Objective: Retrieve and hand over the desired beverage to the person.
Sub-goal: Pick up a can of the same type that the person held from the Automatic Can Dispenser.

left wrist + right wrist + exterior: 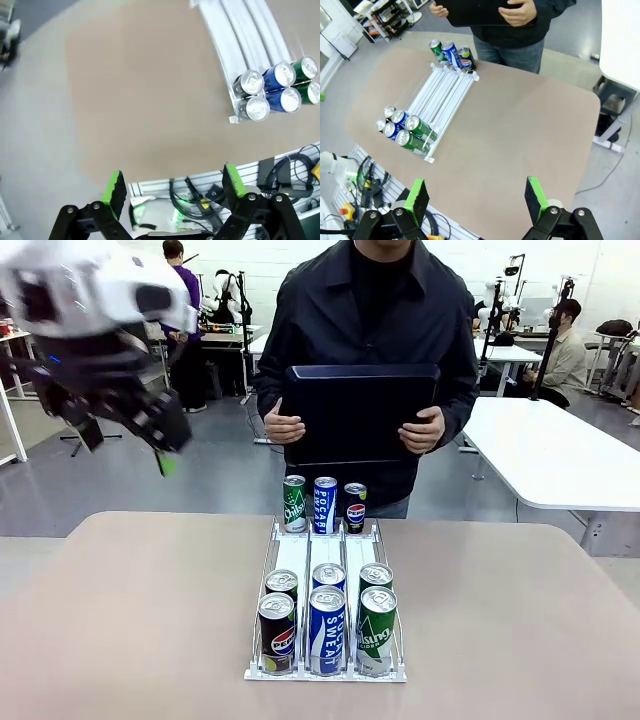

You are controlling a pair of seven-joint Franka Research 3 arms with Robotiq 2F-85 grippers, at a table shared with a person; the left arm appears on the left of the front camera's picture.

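Approach stage, nothing picked yet.
Hovering with left gripper [174, 189] and right gripper [476, 195] both spread wide and empty above the surface [130, 620], with six cans [326, 625] at the rack's [298, 552] near end and three far cans [325, 504] just before the person [330, 310]. Next: settling on the wanted can, then lowering squarely over it.

**Three cameras on one table**

The front view sits low at the robot's edge of the table [120, 620] and faces straight across it to the person [330, 320] at the far side, with the rack [297, 552] close before the lens. The left wrist view looks steeply down from above the near edge, with the rack's near end at its upper right. The right wrist view hangs higher and farther back, taking in the whole tabletop and the person at the top edge. All three share the rack and its cans [327, 625].
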